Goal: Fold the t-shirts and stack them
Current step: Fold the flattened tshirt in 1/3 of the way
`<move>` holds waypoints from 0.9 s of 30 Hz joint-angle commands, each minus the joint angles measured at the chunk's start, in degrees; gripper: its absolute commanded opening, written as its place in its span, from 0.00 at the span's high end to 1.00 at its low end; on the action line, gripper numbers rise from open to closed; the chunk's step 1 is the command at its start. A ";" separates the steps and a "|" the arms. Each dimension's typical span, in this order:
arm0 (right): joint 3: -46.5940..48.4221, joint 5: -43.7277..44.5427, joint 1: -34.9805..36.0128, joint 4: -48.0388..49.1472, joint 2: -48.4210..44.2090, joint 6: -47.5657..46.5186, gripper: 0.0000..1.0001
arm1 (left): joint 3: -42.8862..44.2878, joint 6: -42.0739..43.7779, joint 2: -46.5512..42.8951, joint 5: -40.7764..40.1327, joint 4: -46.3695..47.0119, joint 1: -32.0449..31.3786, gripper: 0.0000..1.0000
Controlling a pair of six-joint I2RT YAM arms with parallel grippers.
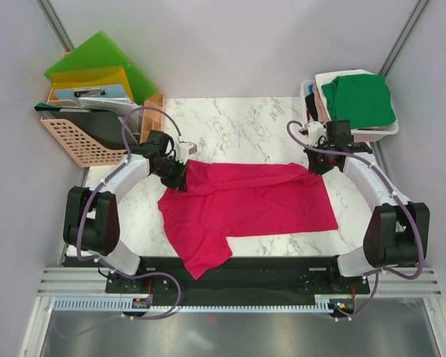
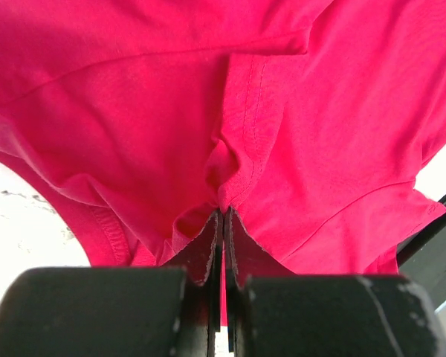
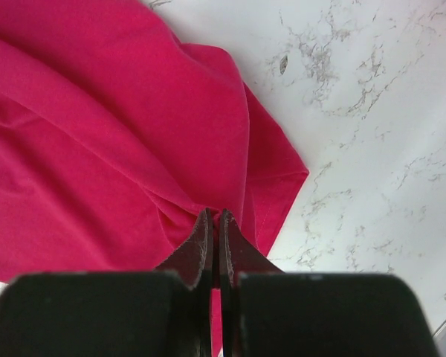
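Soft crimson-pink t-shirt rumpled on veined marble tabletop; left pincer at ten o'clock, right pincer at two o'clock, each pinching cloth.

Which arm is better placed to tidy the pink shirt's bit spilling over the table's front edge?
Probably left: that bit lies on its side, though the left gripper is shut on the shirt.

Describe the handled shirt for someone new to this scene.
On the marble table lies a crimson-pink t-shirt, its far corners pinched by the left hand and right hand. It's the only shirt spread out; the green shirt sits in the white basket.
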 commanded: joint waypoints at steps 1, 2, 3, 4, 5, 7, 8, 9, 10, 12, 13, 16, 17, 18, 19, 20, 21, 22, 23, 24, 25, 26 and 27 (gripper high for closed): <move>-0.20 -0.52 0.14 0.94 -1.52 -0.48 1.00 | -0.69 -0.34 0.16 1.78 -0.57 -0.34 0.98; 0.24 0.18 0.23 1.73 -1.34 -0.39 1.00 | -0.78 -0.25 0.08 1.60 -0.48 -0.34 0.98; 0.59 1.67 0.14 3.47 -0.91 -0.39 1.00 | -0.78 -0.16 0.07 1.43 -0.48 -0.34 0.98; 1.11 2.29 0.31 4.10 0.58 -0.47 1.00 | -0.87 -0.25 0.07 1.25 -0.31 -0.26 0.98; 2.95 2.91 0.23 4.28 1.72 -0.39 1.00 | -0.87 -0.16 0.07 1.25 -0.22 -0.34 0.98; 4.80 3.70 0.23 4.89 5.31 0.05 1.00 | -1.13 -0.16 -0.10 1.07 -0.13 -0.26 0.98; 6.55 4.05 0.31 5.25 6.38 0.49 1.00 | -1.30 -0.16 -0.19 0.98 -0.13 -0.26 0.98; 7.53 4.32 0.31 6.03 7.44 0.75 1.00 | -1.31 -0.08 -0.19 0.90 -0.04 -0.34 0.98; 8.49 4.84 0.40 6.21 9.71 1.28 1.00 | -1.65 0.19 -0.19 0.55 0.04 -0.34 0.98; 12.09 5.46 0.40 7.01 11.92 2.07 1.00 | -1.92 0.28 -0.10 0.28 0.04 -0.34 0.98; 13.50 5.72 0.49 7.01 14.36 2.33 1.00 | -2.18 0.28 -0.10 0.19 0.04 -0.34 0.98; 19.47 6.34 0.49 7.09 19.30 3.56 1.00 | -2.27 0.02 -0.45 -0.16 0.57 -0.34 0.98; 20.53 6.60 0.66 7.27 20.36 4.00 1.00 | -2.27 -0.16 -0.63 -0.16 1.01 -0.34 0.98; 21.50 6.95 0.75 7.36 22.28 4.18 1.00 | -2.27 -0.42 -0.98 -0.07 1.19 -0.34 0.98; 22.55 7.39 0.84 7.36 23.17 4.27 1.00 | -2.01 -0.86 -1.15 -0.16 1.45 -0.34 0.98; 24.39 7.83 0.93 7.71 23.96 4.53 1.00 | -1.66 -1.21 -1.24 -0.25 1.89 -0.34 0.98; 25.45 8.18 1.02 7.80 25.27 4.71 1.00 | -1.22 -1.30 -1.24 -0.77 2.06 -0.34 0.98; 27.81 8.53 1.10 7.80 25.98 4.80 1.00 | 0.70 -1.30 -1.07 -1.38 2.24 -0.34 0.98; 29.14 8.89 1.19 7.80 26.43 4.97 1.00 | 2.28 -0.96 -0.72 -2.26 2.24 -0.34 0.98; 30.37 8.98 1.11 7.80 27.13 5.50 1.00 | 4.04 -1.04 -0.28 -5.05 3.46 -0.26 0.98; 33.00 8.98 1.11 7.80 27.39 5.94 1.00 | 7.88 -1.21 -0.19 -6.39 4.34 -0.08 0.98; 34.42 8.46 1.19 7.71 27.66 6.55 1.00 | 10.10 -1.39 0.16 -7.36 5.13 0.01 0.98; 35.73 8.45 1.28 7.54 28.27 7.43 1.00 | 15.51 -1.65 1.55 -8.93 5.84 0.09 0.98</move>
